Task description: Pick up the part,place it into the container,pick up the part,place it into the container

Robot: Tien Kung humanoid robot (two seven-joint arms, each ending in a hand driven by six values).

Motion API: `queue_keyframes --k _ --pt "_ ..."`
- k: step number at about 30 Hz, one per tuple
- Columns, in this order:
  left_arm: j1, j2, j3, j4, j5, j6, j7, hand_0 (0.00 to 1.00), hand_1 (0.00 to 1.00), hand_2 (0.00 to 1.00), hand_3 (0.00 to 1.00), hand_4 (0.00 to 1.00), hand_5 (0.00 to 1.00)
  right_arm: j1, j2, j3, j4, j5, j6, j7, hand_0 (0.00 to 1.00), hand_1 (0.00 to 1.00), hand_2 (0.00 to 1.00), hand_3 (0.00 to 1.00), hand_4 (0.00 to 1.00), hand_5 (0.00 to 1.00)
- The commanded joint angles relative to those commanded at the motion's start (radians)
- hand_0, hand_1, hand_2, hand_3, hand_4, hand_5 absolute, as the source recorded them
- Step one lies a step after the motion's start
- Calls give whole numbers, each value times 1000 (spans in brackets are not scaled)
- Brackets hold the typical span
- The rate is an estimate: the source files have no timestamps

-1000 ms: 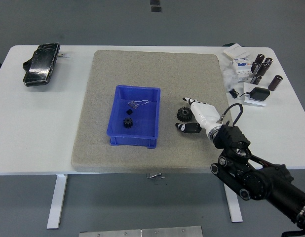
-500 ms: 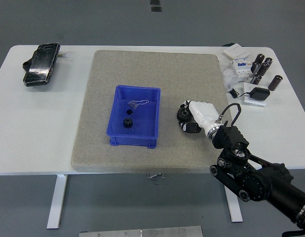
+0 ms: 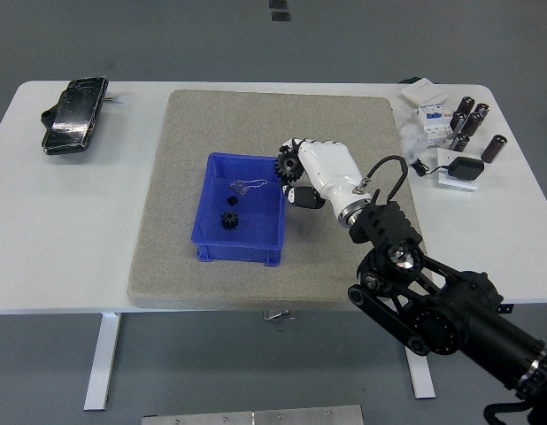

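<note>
Black gear (image 3: 286, 166) in right hand (image 3: 316, 173) fingers, beside blue container (image 3: 213, 200) rim

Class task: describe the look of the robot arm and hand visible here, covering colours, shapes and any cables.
The right hand has a glossy white shell with dark finger joints. A silver cuff joins it to a black arm built from rounded, bulky segments with a shiny circular joint cap. A thin black cable loops from the wrist.

A lab or workshop: white bench (image 3: 70, 230), grey mat (image 3: 256, 124), boxed electrical parts (image 3: 446, 124).
</note>
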Motion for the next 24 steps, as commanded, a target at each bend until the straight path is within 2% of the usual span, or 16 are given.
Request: queue_keyframes --k 1,2,7,8,13,14,19,20,24 --pt "0 0 1 0 0 0 0 638 611 577 570 617 320 3 7 -16 0 -1 7 -5 659 563 553 556 361 2" --pt "0 0 1 0 0 -1 1 638 611 577 570 628 330 5 14 -32 -2 -1 12 -9 686 626 643 662 534 2" --pt "1 0 4 0 -2 -1 4 638 611 577 570 628 330 8 40 -87 -10 0 24 -16 686 626 643 662 534 2" --pt "1 0 4 0 -2 -1 4 638 611 577 570 636 338 8 43 -92 -10 1 28 -16 826 785 796 750 654 452" --pt "1 0 3 0 -3 0 6 638 611 577 570 636 338 11 49 -95 -8 10 40 -6 826 785 796 750 654 452" --pt "1 0 3 0 -3 0 6 638 611 577 570 636 340 12 49 -94 -7 12 38 -2 871 824 830 869 912 746" --pt "0 0 0 0 2 0 7 638 611 577 570 636 340 12 51 -93 -2 29 22 17 871 824 830 869 912 746" --pt "0 0 0 0 3 0 6 638 611 576 571 639 343 11 51 -93 -1 33 18 20 872 830 834 879 957 801" --pt "0 0 -2 0 5 0 6 638 611 576 571 639 343 0 47 -74 7 64 -10 39 872 830 834 879 957 801"
